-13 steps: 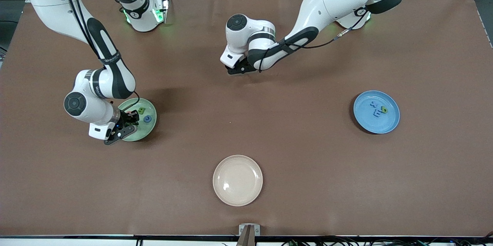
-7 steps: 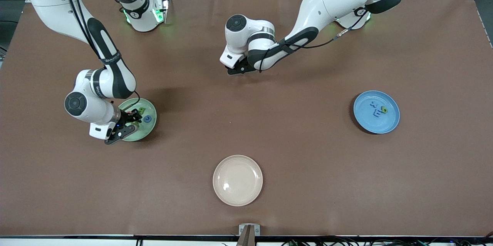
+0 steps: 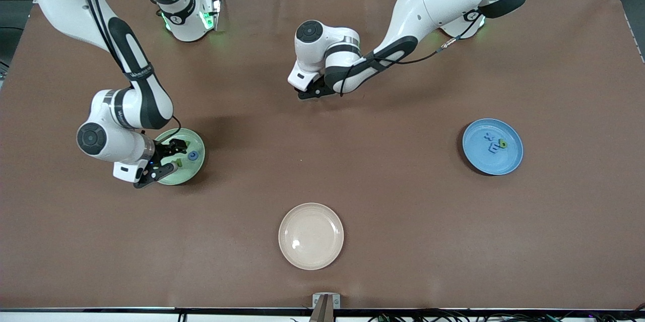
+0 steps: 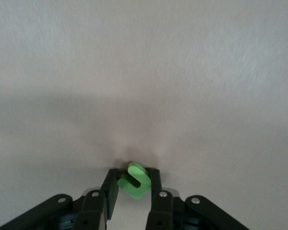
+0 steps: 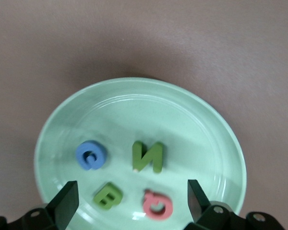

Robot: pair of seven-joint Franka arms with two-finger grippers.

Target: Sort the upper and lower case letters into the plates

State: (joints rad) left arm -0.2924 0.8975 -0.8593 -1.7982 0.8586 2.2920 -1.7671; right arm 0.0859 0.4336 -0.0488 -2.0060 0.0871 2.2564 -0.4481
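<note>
The pale mint green plate (image 3: 198,165) lies toward the right arm's end of the table. In the right wrist view the plate (image 5: 134,105) holds a blue C (image 5: 91,155), a green N (image 5: 148,156), a green B (image 5: 108,195) and a red Q (image 5: 157,204). My right gripper (image 3: 168,159) hovers open and empty over this plate, its own view (image 5: 132,203) looking down on the letters. My left gripper (image 3: 309,93) is down at the table's middle, shut on a small green letter (image 4: 133,180). The bright blue plate (image 3: 513,161) holds three small letters (image 3: 495,144).
A cream-white plate (image 3: 311,236) lies empty near the front camera's edge of the table. The brown table mat (image 3: 393,201) stretches bare between the plates.
My right arm has drawn back a little toward its end of the table, with its gripper still over the mint plate. My left gripper has stayed about where it was.
</note>
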